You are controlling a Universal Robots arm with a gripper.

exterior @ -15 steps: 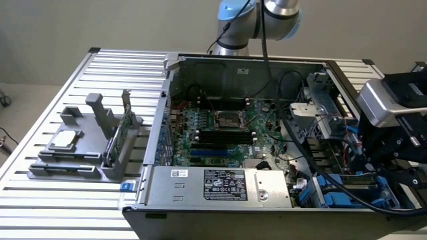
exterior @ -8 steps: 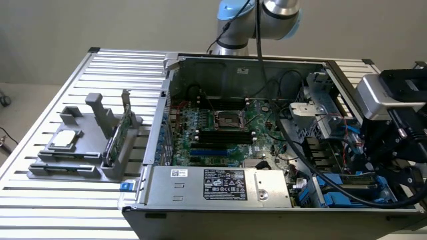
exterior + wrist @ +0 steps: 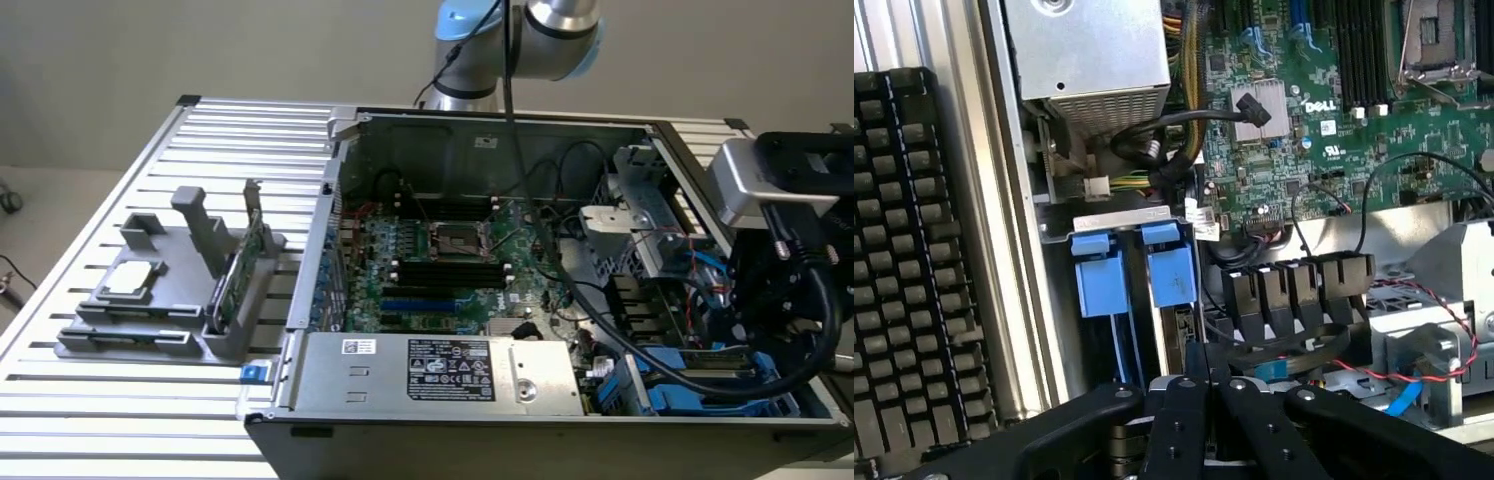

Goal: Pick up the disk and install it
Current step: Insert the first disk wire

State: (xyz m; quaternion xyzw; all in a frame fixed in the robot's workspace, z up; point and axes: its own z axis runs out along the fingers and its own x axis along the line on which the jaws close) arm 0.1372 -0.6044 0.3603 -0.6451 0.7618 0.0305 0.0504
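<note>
Blue plastic marks the spot: the disk (image 3: 1172, 275) stands on edge in the drive bay just beside the power supply (image 3: 1084, 50), its blue rail end showing and a strip of its flank visible behind it. A second blue caddy (image 3: 1099, 280) sits alongside the disk, equally close to the power supply.

Our claw (image 3: 1206, 352) has its black fingers drawn narrow, almost together. The tips sit just beside the disk, so that the disk lies between them and the power supply. We cannot tell whether they touch the disk, and we see nothing pinched between them.

The green board (image 3: 1324, 110) lies next to the power supply inside the open case (image 3: 481, 125), and black cables run from the power supply across its edge.

In the exterior view the arm (image 3: 561, 25) reaches down into the case on the exterior view's right of the power supply. Well apart from the power supply, on the exterior view's left, a grey holder (image 3: 134, 335) rests on the slatted metal table (image 3: 134, 420). It carries a square silver chip (image 3: 128, 280) and a thin upright card (image 3: 238, 275).
</note>
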